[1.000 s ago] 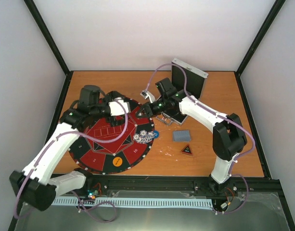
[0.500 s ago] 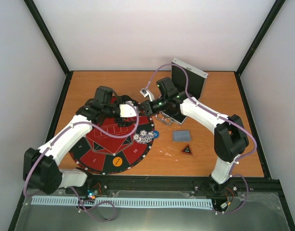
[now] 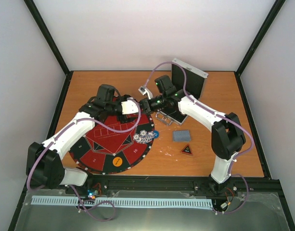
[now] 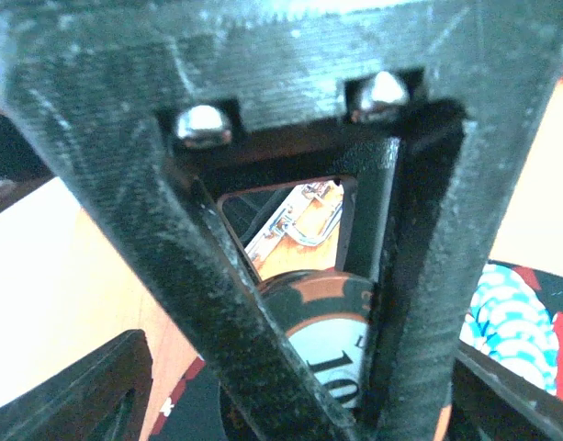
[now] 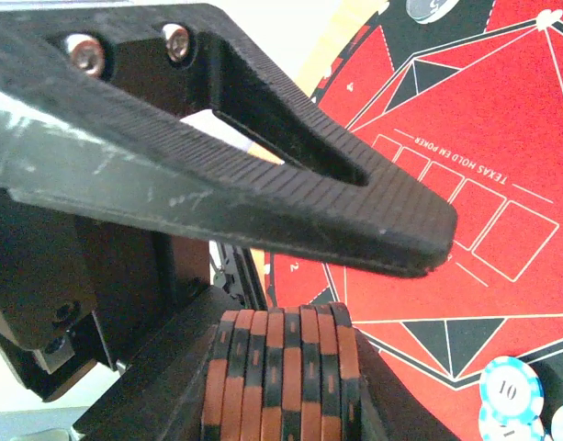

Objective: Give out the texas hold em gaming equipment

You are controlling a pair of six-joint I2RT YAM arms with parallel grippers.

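Note:
My right gripper (image 3: 146, 106) (image 5: 377, 322) is shut on a stack of several orange-and-black poker chips (image 5: 281, 377), held above the far right rim of the mat (image 3: 96, 149). My left gripper (image 3: 135, 109) (image 4: 329, 386) meets it there, open, with a finger on each side of the stack's end chip (image 4: 341, 335), marked 10. Blue-and-white poker chips (image 3: 146, 136) and a blue disc (image 3: 156, 134) lie at the mat's right edge. The grey-blue playing cards (image 3: 181, 135) and the triangle marker (image 3: 186, 150) rest on the table to the right.
The silver case (image 3: 189, 81) stands open behind the right arm, its latch (image 4: 304, 216) showing past my left fingers. A yellow disc (image 3: 117, 160) sits on the mat's near rim. Both arms cross over the mat's far half.
My left arm has moved a little right to the right gripper, and its jaws have narrowed around the chip stack. The right gripper has edged slightly back, still gripping the stack.

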